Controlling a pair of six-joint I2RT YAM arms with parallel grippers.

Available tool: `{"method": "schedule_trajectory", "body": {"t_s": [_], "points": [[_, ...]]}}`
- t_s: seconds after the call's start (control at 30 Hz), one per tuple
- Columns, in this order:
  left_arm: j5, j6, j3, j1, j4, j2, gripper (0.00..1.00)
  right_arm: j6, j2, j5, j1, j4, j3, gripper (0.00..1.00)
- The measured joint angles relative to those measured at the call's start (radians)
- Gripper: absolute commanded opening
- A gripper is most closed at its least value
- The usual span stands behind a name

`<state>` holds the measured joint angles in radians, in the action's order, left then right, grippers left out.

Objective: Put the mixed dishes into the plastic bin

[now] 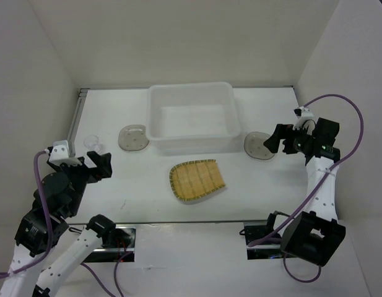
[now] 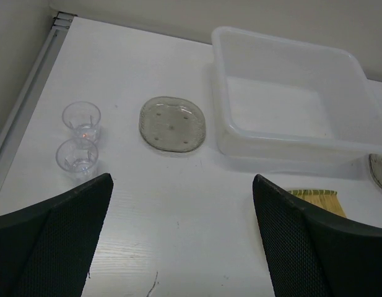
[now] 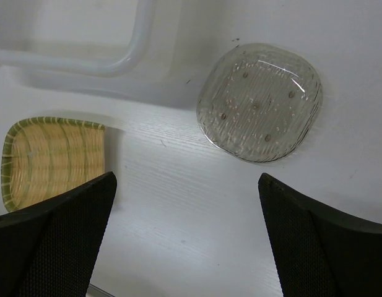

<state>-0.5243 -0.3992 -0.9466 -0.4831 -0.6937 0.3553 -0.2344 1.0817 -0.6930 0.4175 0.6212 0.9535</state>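
The left arm (image 1: 51, 207) sits folded at the lower left of the top view; its left gripper (image 1: 101, 166) points right, jaws spread wide and empty; the right arm (image 1: 319, 185) stands upright at the right edge; its right gripper (image 1: 271, 141) points left, jaws equally wide; in each wrist view 2 dark fingers (image 2: 54, 241) fill the lower corners.

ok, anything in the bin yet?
No, the bin holds nothing; the yellow plate, the left grey dish and the right grey dish all lie outside it.
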Motion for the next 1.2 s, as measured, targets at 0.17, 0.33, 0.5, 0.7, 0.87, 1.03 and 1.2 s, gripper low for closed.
{"method": "schedule_trajectory", "body": {"t_s": [0.17,0.33,0.5,0.7,0.87,1.03,1.2], "points": [[-0.003,0.000,0.003,0.000,0.004,0.000,1.00,0.000,-0.001,-0.003,0.000,0.000,0.000,1.00],[0.052,-0.032,-0.039,0.000,-0.033,0.084,1.00,0.001,-0.025,-0.004,0.000,0.000,0.000,1.00],[0.248,-0.151,-0.074,0.000,-0.022,0.311,1.00,0.000,-0.026,-0.010,0.000,0.000,0.000,1.00],[0.393,-0.323,0.048,-0.001,-0.021,0.292,1.00,-0.003,-0.043,-0.019,0.000,0.000,0.000,1.00],[0.445,-0.431,0.167,-0.001,0.044,0.237,1.00,-0.010,-0.068,-0.028,0.000,0.000,0.000,1.00],[0.465,-0.496,0.295,-0.022,0.120,0.347,1.00,-0.019,-0.071,-0.031,0.000,0.000,0.000,1.00],[0.426,-0.524,0.315,-0.093,0.167,0.483,1.00,-0.022,-0.075,-0.031,0.000,0.000,0.000,1.00]]}}
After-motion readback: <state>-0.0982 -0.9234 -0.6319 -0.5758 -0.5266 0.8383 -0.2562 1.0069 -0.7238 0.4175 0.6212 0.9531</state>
